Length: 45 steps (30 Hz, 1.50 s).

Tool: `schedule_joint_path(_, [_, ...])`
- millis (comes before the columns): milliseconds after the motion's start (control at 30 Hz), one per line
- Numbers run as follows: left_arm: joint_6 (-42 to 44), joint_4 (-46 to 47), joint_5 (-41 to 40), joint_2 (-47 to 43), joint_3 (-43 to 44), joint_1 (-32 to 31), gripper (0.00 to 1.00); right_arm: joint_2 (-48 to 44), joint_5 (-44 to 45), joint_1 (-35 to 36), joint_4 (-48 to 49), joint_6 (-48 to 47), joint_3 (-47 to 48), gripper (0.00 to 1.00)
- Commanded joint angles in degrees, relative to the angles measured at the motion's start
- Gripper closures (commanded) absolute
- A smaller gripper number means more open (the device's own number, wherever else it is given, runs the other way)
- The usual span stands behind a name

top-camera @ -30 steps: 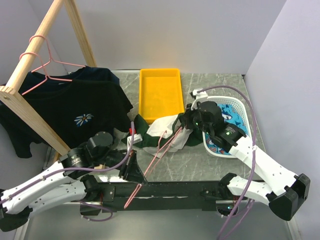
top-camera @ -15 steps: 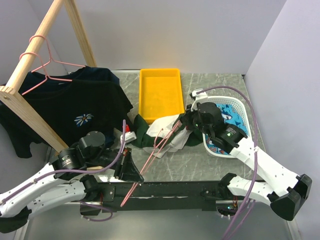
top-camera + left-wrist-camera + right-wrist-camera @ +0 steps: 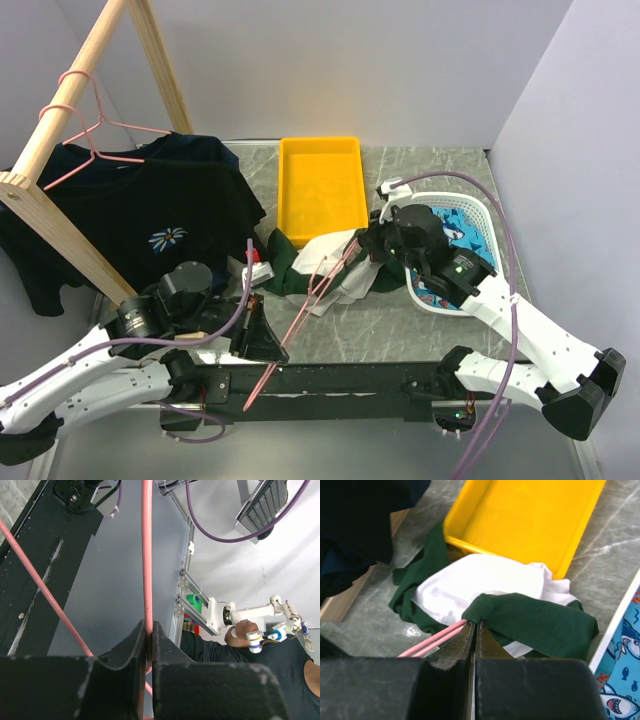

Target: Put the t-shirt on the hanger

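Note:
The dark green and white t-shirt lies bunched on the table in front of the yellow tray. My right gripper is shut on its green ribbed collar; in the right wrist view my right gripper pinches the t-shirt there. The pink wire hanger slants from the table's near edge up into the shirt, and its two wires enter the collar beside my jaws. My left gripper is shut on the hanger's lower part; in the left wrist view my left gripper clamps the hanger's wire.
A yellow tray stands at the back. A white basket with a blue patterned cloth is at the right. A wooden rack at the left carries a black daisy t-shirt on another pink hanger.
My left gripper has barely moved with the hanger, whose lower end has stayed about where it was. My right gripper stays closed on the collar, shifted a little.

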Motion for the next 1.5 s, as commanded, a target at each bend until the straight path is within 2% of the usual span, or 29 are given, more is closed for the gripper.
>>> schedule_joint_path(0, [2.5, 4.2, 0.2, 1.4, 0.7, -0.2, 0.99, -0.7, -2.1, 2.0, 1.0, -0.6, 5.0, 1.0])
schedule_joint_path(267, [1.6, 11.4, 1.6, 3.4, -1.3, -0.3, 0.99, 0.7, -0.6, 3.8, -1.6, -2.9, 12.6, 1.0])
schedule_joint_path(400, [1.9, 13.5, -0.3, 3.7, -1.4, -0.2, 0.99, 2.2, -3.0, 3.8, -3.2, -3.1, 16.7, 1.0])
schedule_joint_path(600, [2.1, 21.7, -5.9, 4.8, -0.8, -0.2, 0.99, 2.5, -8.5, 4.5, -1.6, -1.3, 18.2, 1.0])
schedule_joint_path(867, [1.5, 36.2, -15.6, 2.4, -2.2, -0.3, 0.99, 3.7, -10.3, 5.9, -4.2, -0.8, 24.3, 1.0])
schedule_joint_path(1033, [2.7, 40.6, -18.8, 2.7, -1.3, -0.3, 0.99, 4.8, -11.0, 7.0, -6.5, -0.7, 30.2, 1.0])
schedule_joint_path(1133, [3.5, 41.8, -19.2, 4.3, -0.3, -0.3, 0.99, 5.1, -8.2, 7.3, -7.8, -0.2, 31.7, 1.0])
schedule_joint_path(1300, [5.4, 48.3, -25.0, 3.9, -4.6, -0.4, 0.99, 7.2, -0.4, 7.3, -12.2, 0.5, 32.0, 1.0])
schedule_joint_path(1367, [7.1, 49.8, -26.8, 4.4, -6.2, -0.4, 0.99, 5.3, 0.3, 7.3, -10.4, 1.4, 27.8, 1.0])
schedule_joint_path(1467, [8.0, 54.0, -27.6, 6.1, -7.8, -0.4, 0.99, 3.0, 3.6, 7.3, -7.2, 2.1, 21.4, 0.91])
